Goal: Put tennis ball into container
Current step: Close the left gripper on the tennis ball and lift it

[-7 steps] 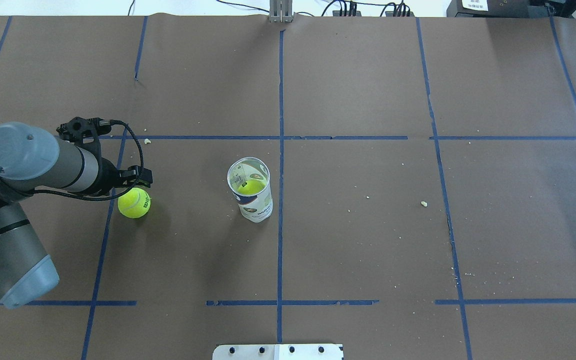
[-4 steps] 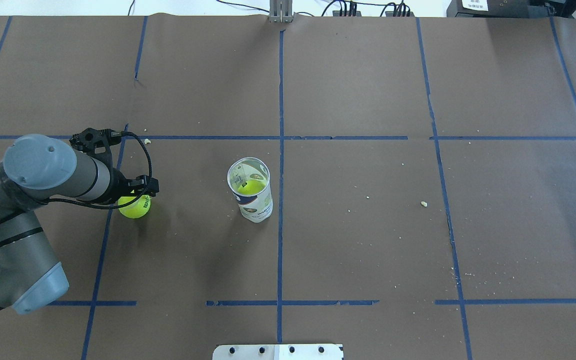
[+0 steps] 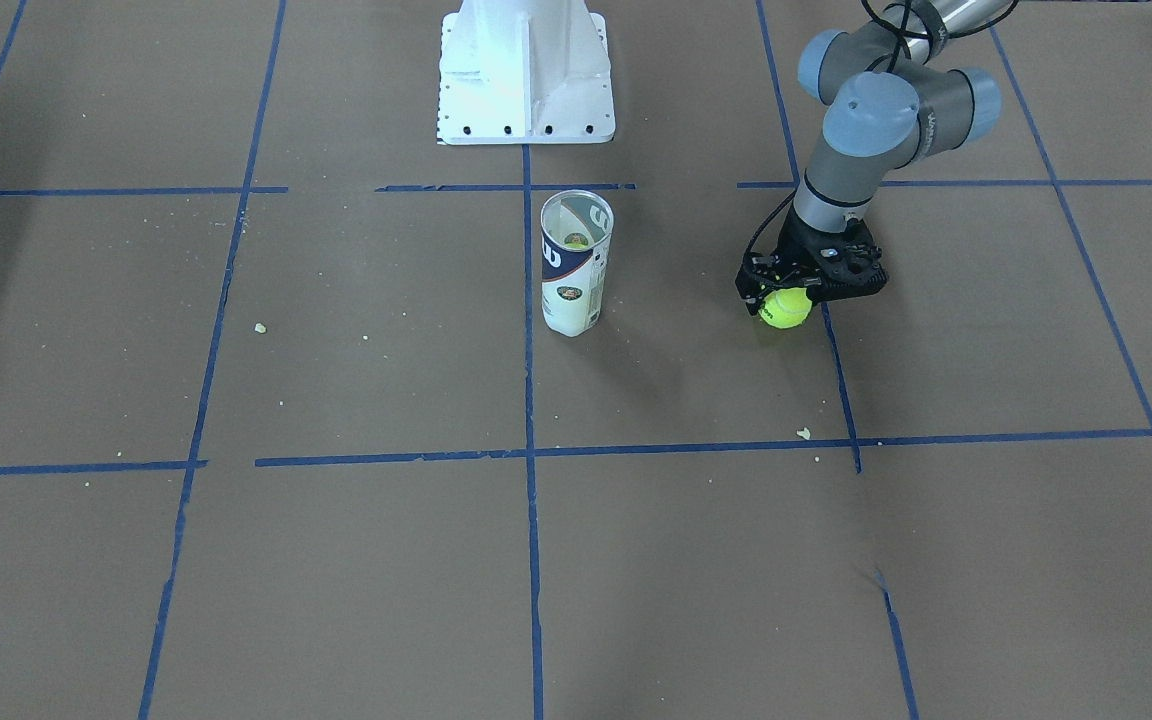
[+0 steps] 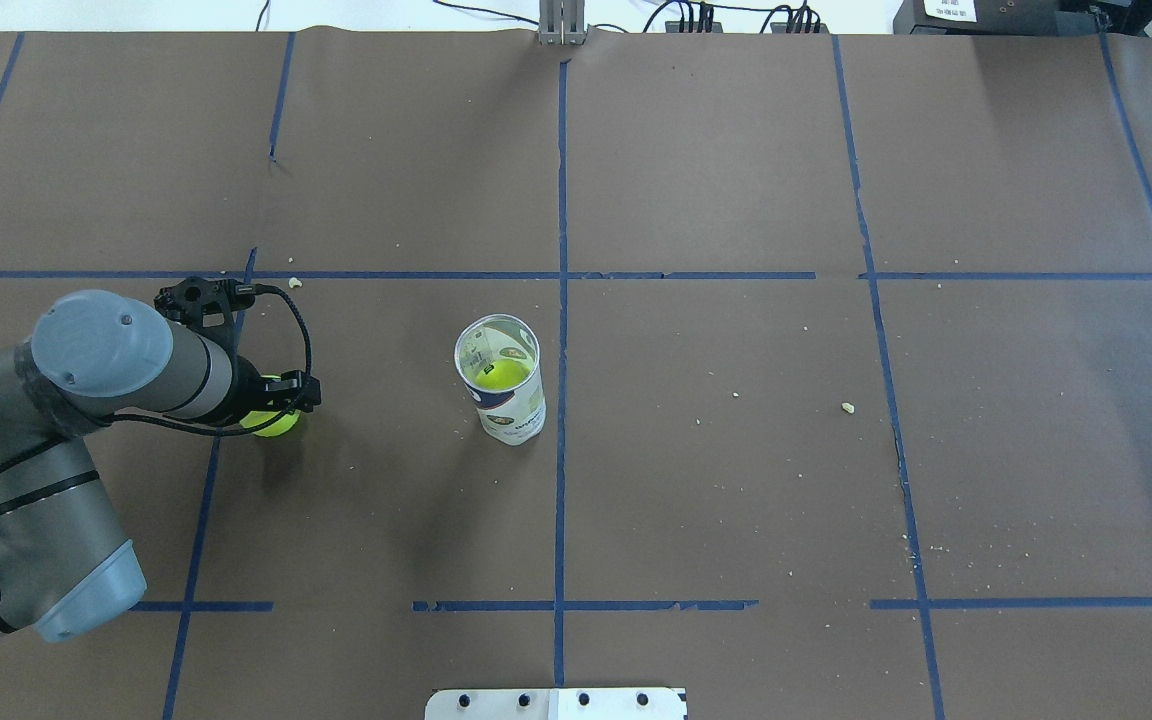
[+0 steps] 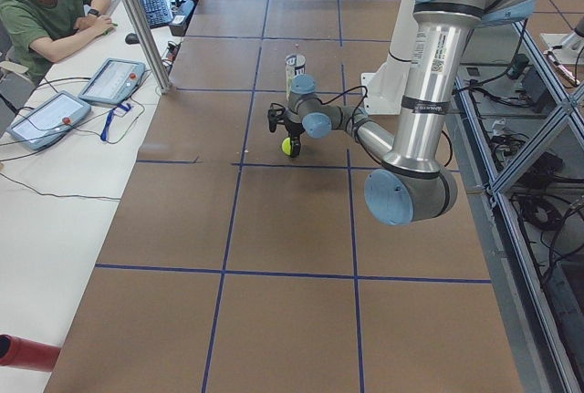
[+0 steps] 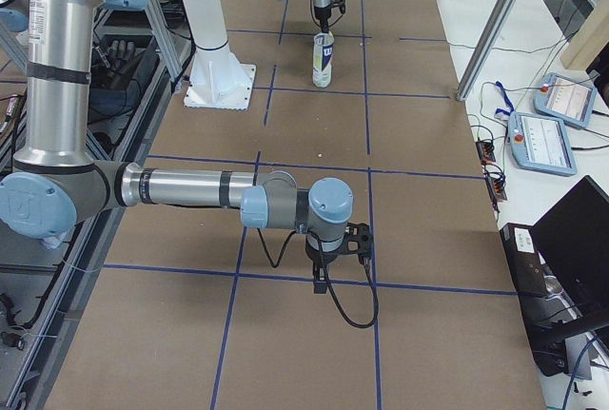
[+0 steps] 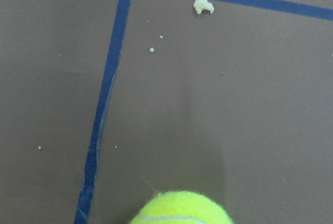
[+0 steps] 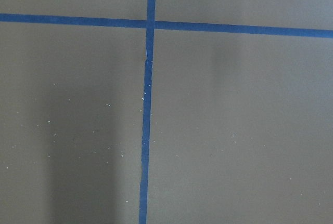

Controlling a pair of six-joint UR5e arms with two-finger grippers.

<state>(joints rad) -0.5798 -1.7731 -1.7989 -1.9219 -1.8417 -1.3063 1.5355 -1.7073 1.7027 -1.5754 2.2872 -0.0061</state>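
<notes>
The tennis ball (image 4: 274,424) lies on the desk (image 4: 736,500) at the overhead's middle left, beneath the left arm's fingers (image 3: 808,296), which are still wide open. An off-centre pinch could squirt it away from the container (image 4: 508,405) at centre frame

You're looking down at the brown table (image 8: 239,104). Blue tape lines (image 8: 149,24) cross toward 12 o'clock, and pale specks (image 8: 107,105) dot the surface.

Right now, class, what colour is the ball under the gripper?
Bright yellow-green; the tennis ball shows best in the front-facing view.
</notes>
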